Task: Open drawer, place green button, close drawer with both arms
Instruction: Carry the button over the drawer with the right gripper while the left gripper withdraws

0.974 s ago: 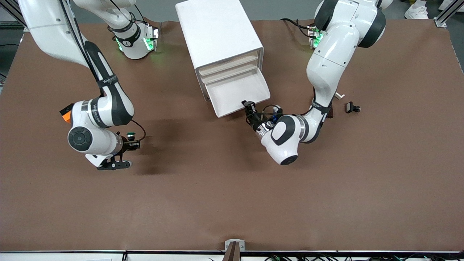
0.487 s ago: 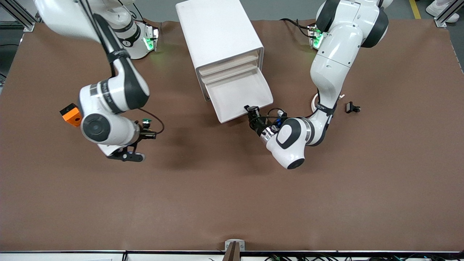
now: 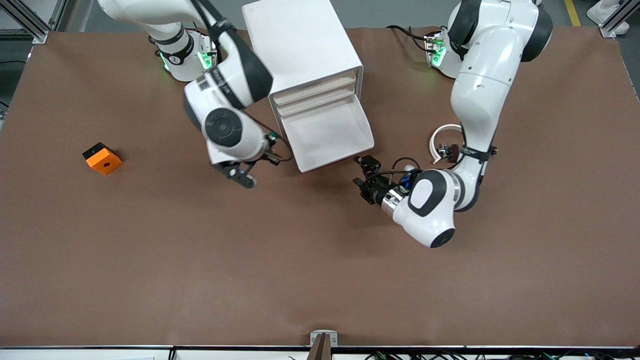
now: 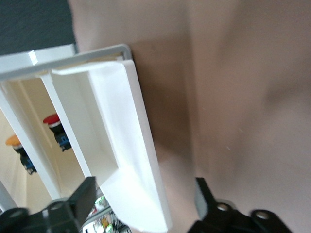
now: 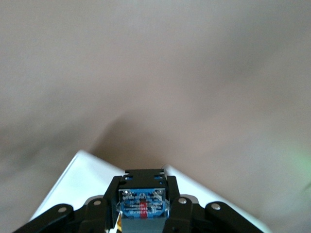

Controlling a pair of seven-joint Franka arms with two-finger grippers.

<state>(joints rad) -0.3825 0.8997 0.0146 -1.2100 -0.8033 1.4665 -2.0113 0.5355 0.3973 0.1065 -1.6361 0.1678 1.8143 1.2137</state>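
Observation:
The white cabinet (image 3: 300,45) has its lowest drawer (image 3: 327,132) pulled out, and its tray shows nothing inside. My right gripper (image 3: 271,148) is shut on the button (image 3: 272,135) and holds it at the drawer's side edge toward the right arm's end. The right wrist view shows the button's blue base (image 5: 144,206) between the fingers of the right gripper (image 5: 144,190), above a white drawer corner (image 5: 73,182). My left gripper (image 3: 363,172) is open and empty, just off the drawer's front corner. In the left wrist view the drawer front (image 4: 129,141) shows between the open fingers of the left gripper (image 4: 144,194).
An orange block (image 3: 102,158) lies toward the right arm's end. A white ring (image 3: 442,136) and a small black clip (image 3: 448,150) lie by the left arm. Red-capped (image 4: 53,122) and orange-capped (image 4: 14,142) buttons show inside the cabinet.
My right arm carried the button from beside the orange block over to the open drawer's side. My left gripper let go of the drawer front and drew back from it.

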